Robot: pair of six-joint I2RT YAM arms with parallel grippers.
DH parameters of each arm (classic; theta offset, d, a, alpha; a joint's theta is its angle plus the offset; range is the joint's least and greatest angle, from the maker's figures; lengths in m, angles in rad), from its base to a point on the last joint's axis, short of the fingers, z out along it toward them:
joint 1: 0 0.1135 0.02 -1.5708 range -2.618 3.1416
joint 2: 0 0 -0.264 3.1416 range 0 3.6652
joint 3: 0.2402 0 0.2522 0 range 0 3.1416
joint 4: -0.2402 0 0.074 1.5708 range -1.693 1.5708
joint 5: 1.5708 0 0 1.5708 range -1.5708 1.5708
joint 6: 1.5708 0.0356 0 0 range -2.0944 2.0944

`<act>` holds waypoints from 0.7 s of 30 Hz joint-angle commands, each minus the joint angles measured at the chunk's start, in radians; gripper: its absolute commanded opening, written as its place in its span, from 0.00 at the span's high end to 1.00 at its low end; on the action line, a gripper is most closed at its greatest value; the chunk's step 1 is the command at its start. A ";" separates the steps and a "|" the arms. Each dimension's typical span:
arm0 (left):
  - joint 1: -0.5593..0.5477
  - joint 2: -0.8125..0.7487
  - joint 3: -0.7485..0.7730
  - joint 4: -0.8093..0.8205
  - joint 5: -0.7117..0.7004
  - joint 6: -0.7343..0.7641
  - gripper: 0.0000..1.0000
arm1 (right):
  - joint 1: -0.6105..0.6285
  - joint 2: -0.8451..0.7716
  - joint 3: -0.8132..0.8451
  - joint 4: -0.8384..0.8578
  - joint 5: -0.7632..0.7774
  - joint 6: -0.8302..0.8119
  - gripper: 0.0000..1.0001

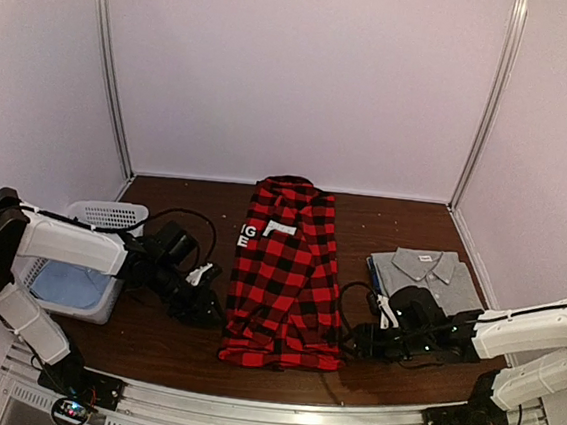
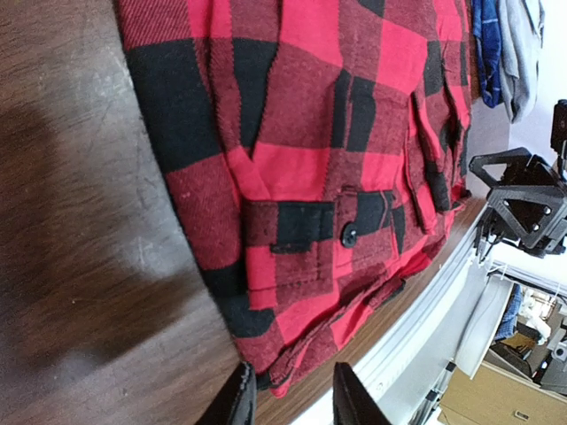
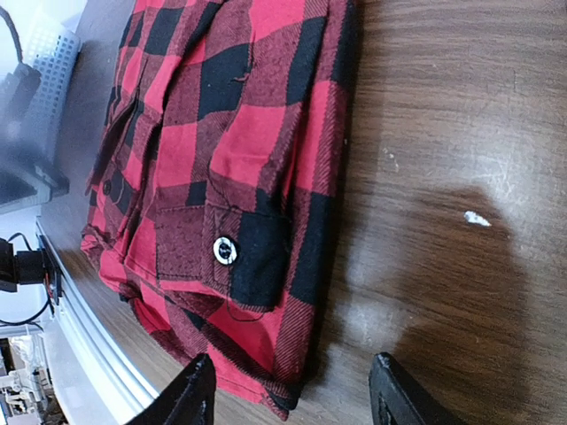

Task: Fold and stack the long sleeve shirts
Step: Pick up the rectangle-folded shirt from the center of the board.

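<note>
- the red-and-black check flannel shirt (image 1: 285, 283) is pictured folded into a long rectangle at the middle of the dark wood-grain counter (image 1: 160, 346), with white block letters shown on a black band near its collar.
- soft, brushed cloth is seen, and a cuff is fastened by a pale round button (image 3: 225, 251).
- the plain grey collared shirt (image 1: 428, 272) is laid folded flat to its right, apart from it.
- the left hand (image 1: 204, 307) is held low beside the flannel's near left corner, fingers apart, nothing gripped.
- the right hand (image 1: 357, 340) is held low beside the near right corner, fingers spread wide, nothing gripped.
</note>
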 commanded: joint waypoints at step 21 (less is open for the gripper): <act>0.004 0.122 -0.143 0.395 -0.030 -0.185 0.60 | -0.055 0.187 -0.089 0.401 -0.107 0.124 0.43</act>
